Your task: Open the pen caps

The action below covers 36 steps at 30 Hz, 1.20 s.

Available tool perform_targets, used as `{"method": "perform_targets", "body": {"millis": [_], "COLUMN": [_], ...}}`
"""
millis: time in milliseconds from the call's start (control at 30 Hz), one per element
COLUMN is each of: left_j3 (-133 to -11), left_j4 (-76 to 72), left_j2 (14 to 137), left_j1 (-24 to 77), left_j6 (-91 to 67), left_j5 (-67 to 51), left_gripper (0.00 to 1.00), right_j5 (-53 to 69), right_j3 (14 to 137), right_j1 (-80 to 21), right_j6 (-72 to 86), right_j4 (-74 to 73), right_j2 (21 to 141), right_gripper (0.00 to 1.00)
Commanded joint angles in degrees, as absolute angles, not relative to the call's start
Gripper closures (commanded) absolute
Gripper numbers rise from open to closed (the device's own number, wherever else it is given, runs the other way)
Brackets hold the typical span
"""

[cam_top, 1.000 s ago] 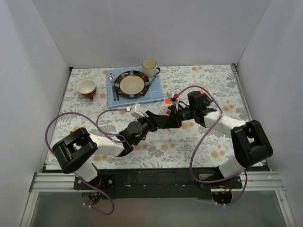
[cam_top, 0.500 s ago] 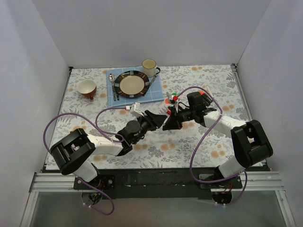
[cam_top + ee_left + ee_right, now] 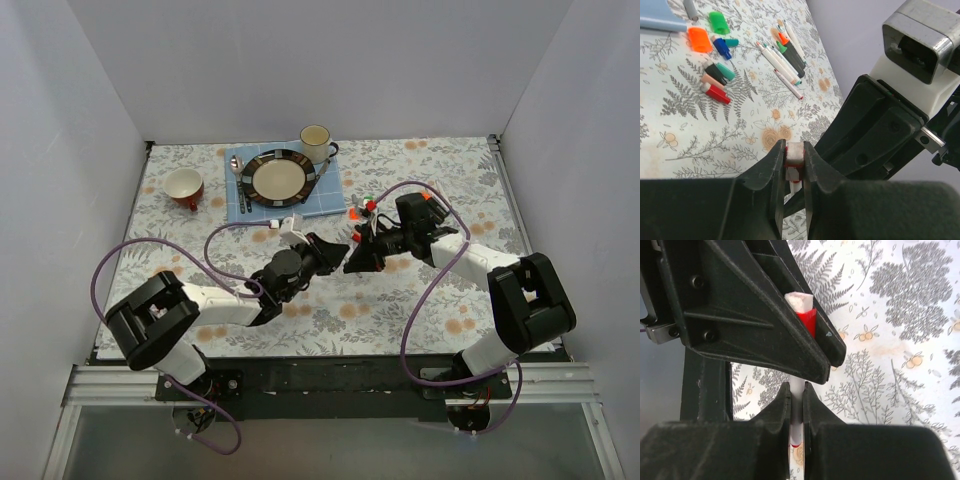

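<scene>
My left gripper (image 3: 340,250) and right gripper (image 3: 352,262) meet tip to tip at the table's middle. The left gripper (image 3: 794,159) is shut on the red pen cap (image 3: 794,155), which has a white end. The cap (image 3: 804,316) also shows in the right wrist view, between the left fingers. My right gripper (image 3: 796,402) is shut on the same pen's white barrel (image 3: 796,390), just below the cap. Loose pen caps lie on the table: green (image 3: 718,22), orange (image 3: 699,39), blue (image 3: 720,47), red (image 3: 716,92). Several pens (image 3: 784,56) lie beside them.
A plate (image 3: 250,168) on a blue cloth (image 3: 330,200), a mug (image 3: 316,142) and a red bowl (image 3: 184,186) stand at the back left. Cutlery (image 3: 237,168) lies beside the plate. The loose caps and pens (image 3: 362,209) lie just behind the grippers.
My left arm has barely moved, and the two grippers still meet tip to tip. The right arm has barely moved.
</scene>
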State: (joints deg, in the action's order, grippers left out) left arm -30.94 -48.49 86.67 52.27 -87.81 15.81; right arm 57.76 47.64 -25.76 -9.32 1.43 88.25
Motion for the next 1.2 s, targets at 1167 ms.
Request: {"method": "perform_targets", "body": {"millis": [1167], "left_j3": [-47.98], "left_j4": [-17.93], "left_j2": [95.87], "left_j1": [36.12], "left_j6": [-87.27], "left_j5": [-15.56], "left_gripper": [1.0], "right_j5": [10.2], "right_j3": [60.55], "right_j1": [-13.89], "right_j6": [-24.87], "right_j4": [-13.88], "right_j2": [96.93], "right_gripper": [0.96]}}
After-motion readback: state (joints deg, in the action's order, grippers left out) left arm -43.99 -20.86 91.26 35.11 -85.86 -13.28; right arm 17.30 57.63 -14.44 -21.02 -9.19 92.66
